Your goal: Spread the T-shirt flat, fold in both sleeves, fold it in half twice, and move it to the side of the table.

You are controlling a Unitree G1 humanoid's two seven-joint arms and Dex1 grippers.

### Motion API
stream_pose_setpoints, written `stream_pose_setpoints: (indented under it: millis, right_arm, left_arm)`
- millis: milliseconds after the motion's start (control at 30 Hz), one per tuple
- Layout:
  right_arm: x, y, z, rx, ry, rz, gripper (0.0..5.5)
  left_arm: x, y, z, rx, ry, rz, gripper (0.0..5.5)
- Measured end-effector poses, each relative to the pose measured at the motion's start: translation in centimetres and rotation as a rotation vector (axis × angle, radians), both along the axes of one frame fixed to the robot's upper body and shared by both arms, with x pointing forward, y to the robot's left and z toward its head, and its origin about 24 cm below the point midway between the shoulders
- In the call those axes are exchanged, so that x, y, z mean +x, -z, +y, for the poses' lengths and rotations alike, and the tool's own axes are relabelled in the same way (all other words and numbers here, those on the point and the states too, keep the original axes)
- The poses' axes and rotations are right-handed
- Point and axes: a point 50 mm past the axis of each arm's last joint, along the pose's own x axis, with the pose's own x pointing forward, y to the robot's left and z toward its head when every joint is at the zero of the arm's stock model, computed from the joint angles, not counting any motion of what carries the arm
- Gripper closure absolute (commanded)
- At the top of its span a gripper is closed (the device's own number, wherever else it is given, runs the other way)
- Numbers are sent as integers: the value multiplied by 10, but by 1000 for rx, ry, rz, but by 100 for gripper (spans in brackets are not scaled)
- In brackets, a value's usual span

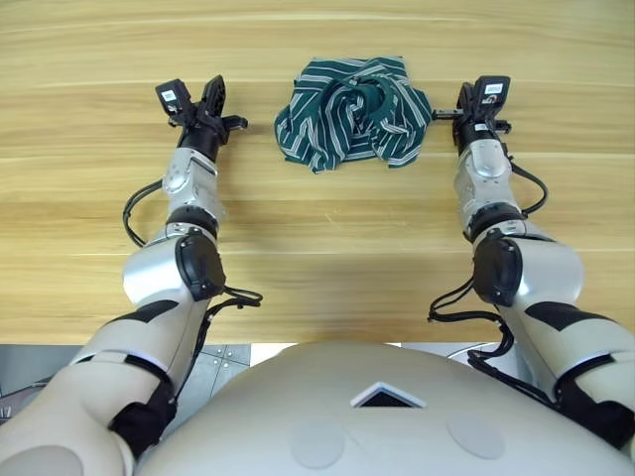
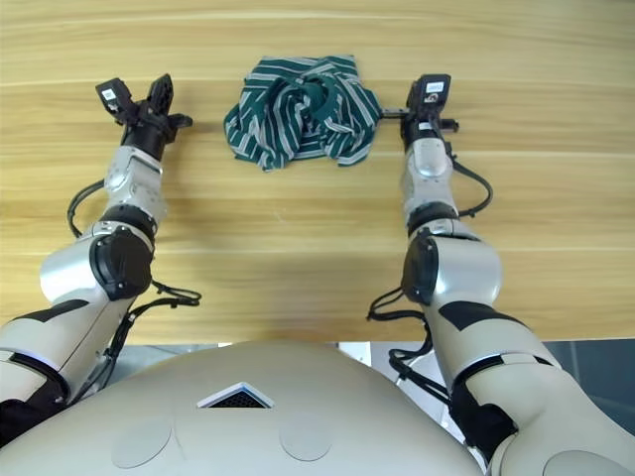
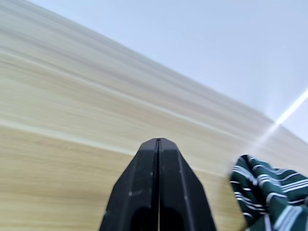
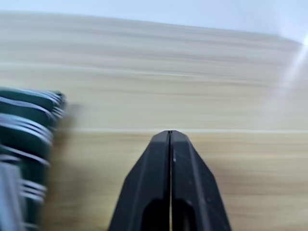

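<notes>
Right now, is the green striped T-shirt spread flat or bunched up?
Bunched up: the green white-striped T-shirt lies as a crumpled heap on the light wooden table, folds twisted over each other, no sleeve laid out.

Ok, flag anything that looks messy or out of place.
The green striped T-shirt lies crumpled in a heap on the wooden table, not spread flat. The left gripper and right gripper sit shut and empty on either side of it. Nothing else stands out.

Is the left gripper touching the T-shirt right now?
Apart. The left eye view shows a strip of bare table between the left gripper and the crumpled T-shirt. In the left wrist view, the jaws are shut on nothing.
</notes>
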Motion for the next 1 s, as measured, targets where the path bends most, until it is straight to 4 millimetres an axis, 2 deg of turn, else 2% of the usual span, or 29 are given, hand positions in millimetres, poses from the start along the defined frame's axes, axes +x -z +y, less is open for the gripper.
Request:
stream_pose_setpoints:
  millis: [133,267,333,400,500,567,667,833,1000]
  right_arm:
    - [0,-7,-3,108,-38,-76,547]
    - [3,-24,-4,144,-114,-227,547]
    - [3,-39,-2,71,-226,-336,547]
    - [-3,-46,3,-67,-396,-400,547]
    - [-26,-30,9,-296,-665,-352,547]
    - [-39,-19,12,-405,-791,-304,547]
    - [-49,-13,19,-528,-931,-279,547]
    - [-57,-6,31,-580,-1013,-279,547]
    - [-59,-3,37,-600,-1029,-279,547]
  left_arm:
    - [-2,-3,-7,-82,73,-87,550]
    - [-5,-14,-12,-75,204,-241,550]
    - [-10,-22,-20,1,357,-354,550]
    - [-18,-24,-27,106,523,-431,550]
    - [-35,-18,-27,330,747,-441,550]
    - [-40,-15,-25,476,855,-417,550]
    - [-44,-12,-28,641,983,-387,550]
    - [-39,-12,-23,771,968,-330,550]
    - [-14,-36,-25,830,820,-390,550]
